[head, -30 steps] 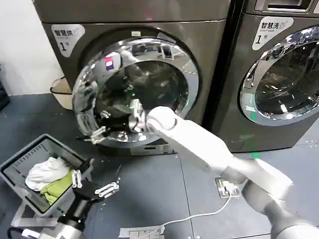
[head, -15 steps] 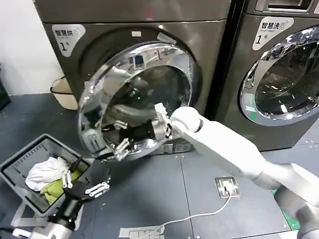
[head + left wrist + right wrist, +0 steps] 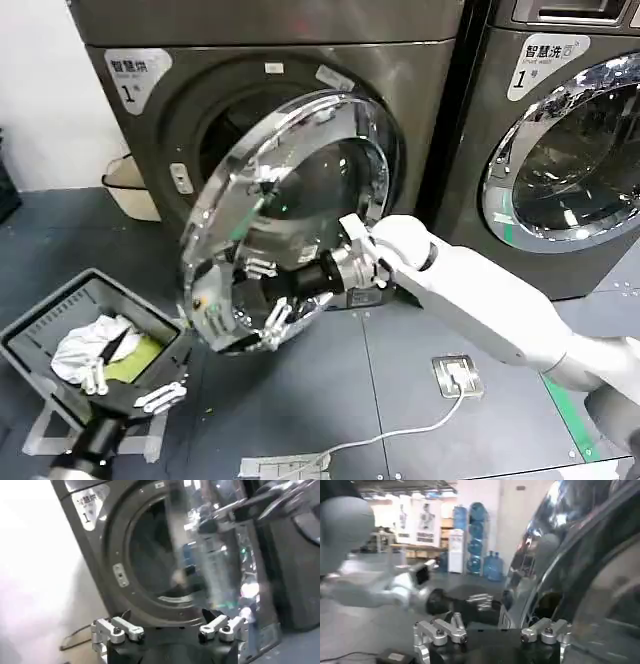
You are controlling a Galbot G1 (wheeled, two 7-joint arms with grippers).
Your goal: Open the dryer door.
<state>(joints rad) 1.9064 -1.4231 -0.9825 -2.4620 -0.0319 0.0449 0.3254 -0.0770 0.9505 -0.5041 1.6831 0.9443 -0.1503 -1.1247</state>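
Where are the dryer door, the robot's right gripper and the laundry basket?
dryer door [image 3: 232,190]: head view, upper chrome ring.
right gripper [image 3: 268,292]: head view, between its fingertips at the door.
laundry basket [image 3: 62,298]: head view, grey rim.

The dryer door [image 3: 300,210] is big & round, w/ a wide shiny ring around dark see-through glass. It's partly open now, swung out from the front of my dryer on its right side. The free edge leans out to the left & down toward the floor. I can see the dark hole behind it.
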